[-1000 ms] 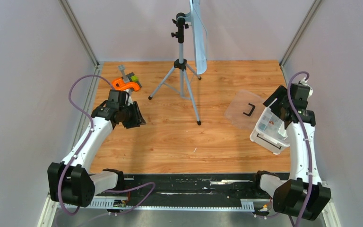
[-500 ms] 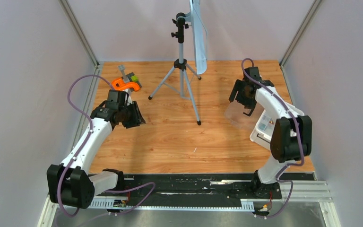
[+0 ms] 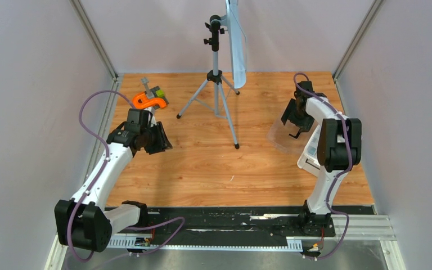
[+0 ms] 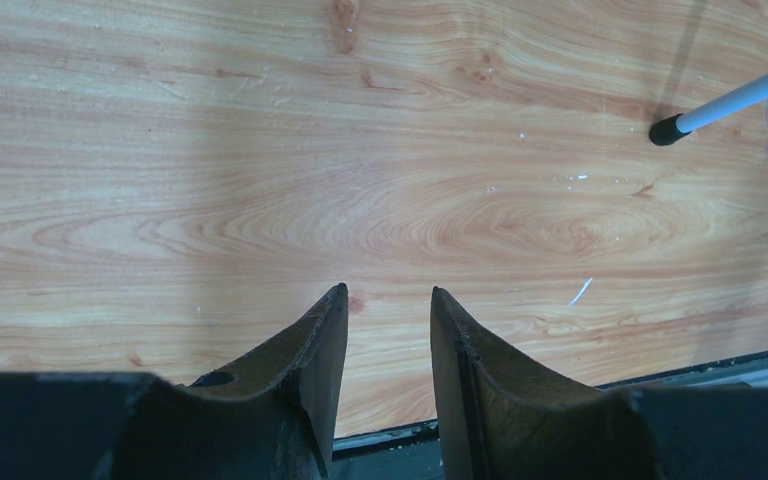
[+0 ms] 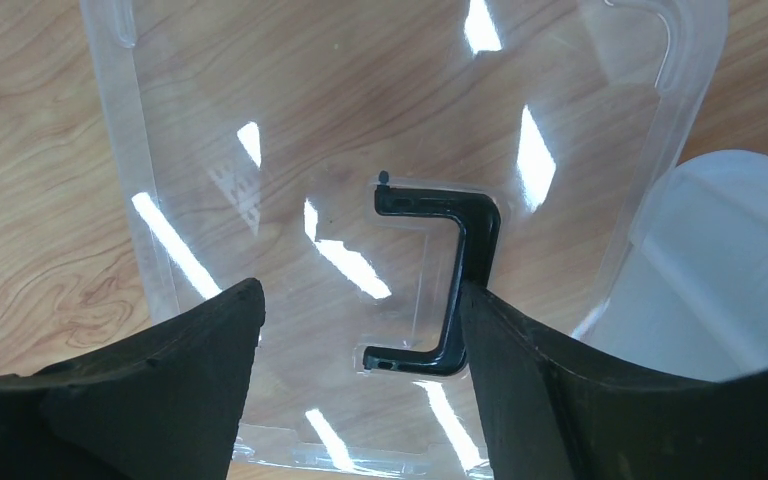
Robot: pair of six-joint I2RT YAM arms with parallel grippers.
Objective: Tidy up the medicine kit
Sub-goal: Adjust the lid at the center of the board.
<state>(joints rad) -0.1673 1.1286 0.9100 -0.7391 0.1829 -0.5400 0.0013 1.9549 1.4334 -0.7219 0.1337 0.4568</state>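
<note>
As views show: lid 1 | handle 1 | tub apparently 1

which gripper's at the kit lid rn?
The right gripper: its open fingers sit over the black handle of the clear lid. The left gripper hangs over the wooden table, holding nothing.

Our two dark fingers stand apart over a clear rectangular plastic lid on the wooden desk. Its black bracket-shaped handle lies just beside one finger, with a white rounded plastic tub alongside.
</note>
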